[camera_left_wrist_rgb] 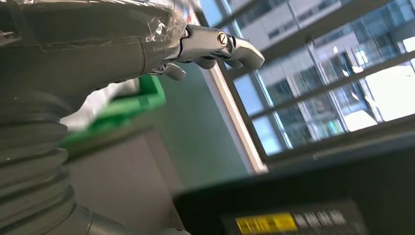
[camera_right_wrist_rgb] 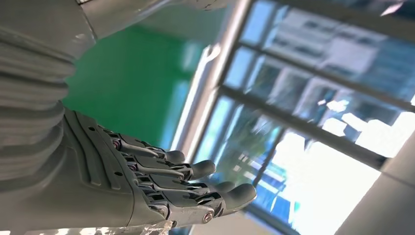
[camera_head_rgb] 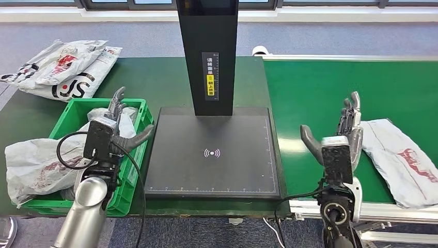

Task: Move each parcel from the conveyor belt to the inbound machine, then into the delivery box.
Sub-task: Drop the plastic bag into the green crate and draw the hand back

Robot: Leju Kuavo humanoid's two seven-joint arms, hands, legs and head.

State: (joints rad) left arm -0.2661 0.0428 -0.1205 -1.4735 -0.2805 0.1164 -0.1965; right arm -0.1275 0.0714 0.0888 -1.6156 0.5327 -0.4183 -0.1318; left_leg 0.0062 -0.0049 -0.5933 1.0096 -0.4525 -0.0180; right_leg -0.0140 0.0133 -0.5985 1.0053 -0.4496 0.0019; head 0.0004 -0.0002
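One parcel (camera_head_rgb: 400,160) lies on the green conveyor belt (camera_head_rgb: 330,88), just beside the right hand (camera_head_rgb: 347,135) on its outer side, and the hand is raised clear of it. It is a flat grey plastic mailer, wrinkled, with a red print near its middle. The right hand is open and holds nothing, fingers straight, thumb spread toward the inbound machine (camera_head_rgb: 214,155).

The left hand (camera_head_rgb: 116,126) is likewise open and empty, fingers up, thumb pointing at the machine. It hovers over the green delivery box (camera_head_rgb: 131,194). Two crumpled grey parcels sit in that box: a large one (camera_head_rgb: 36,165) draped over the rim on the hand's outer side, and a smaller one (camera_head_rgb: 100,114) partly hidden behind the hand. Beyond the box, on the dark green table (camera_head_rgb: 150,77), two more white mailers (camera_head_rgb: 62,70) with black and red print lie stacked.

The machine is one black platform with a black column rising from it, standing between the two hands.

The head view alone shows the parcels and how they lie. The right wrist view shows the hand's fingers (camera_right_wrist_rgb: 195,188) side by side and slightly bent, with green belt and windows beyond. The left wrist view shows a blurred green box edge (camera_left_wrist_rgb: 127,110) and a yellow label (camera_left_wrist_rgb: 266,223) on the black machine.
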